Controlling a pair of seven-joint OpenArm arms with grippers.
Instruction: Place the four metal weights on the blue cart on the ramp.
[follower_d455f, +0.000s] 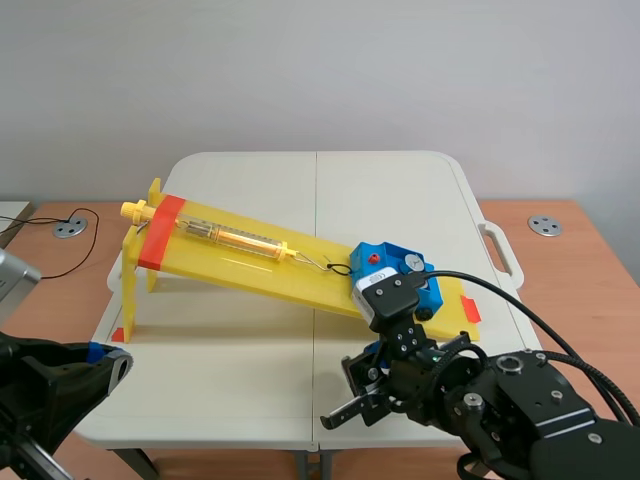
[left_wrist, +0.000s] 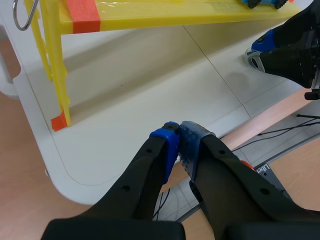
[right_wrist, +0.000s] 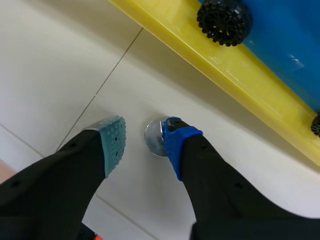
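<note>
The blue cart (follower_d455f: 390, 268) sits low on the yellow ramp (follower_d455f: 250, 262), hooked to a spring scale (follower_d455f: 240, 238); a silver weight (follower_d455f: 412, 262) rests on it. In the right wrist view, one metal weight (right_wrist: 154, 137) lies flat on the table beside the ramp (right_wrist: 240, 75), below the cart (right_wrist: 285, 35). My right gripper (right_wrist: 145, 136) is open around it, the blue pad partly covering the disc. The same gripper's grey fingertip shows in the left wrist view. My left gripper (left_wrist: 179, 137) is shut on nothing over the table's near left corner.
The white folding table (follower_d455f: 250, 370) has a centre seam and stands among wooden desks (follower_d455f: 590, 240). The ramp's legs (left_wrist: 59, 85) stand on orange-red tape marks at the left. Cables hang past the near table edge.
</note>
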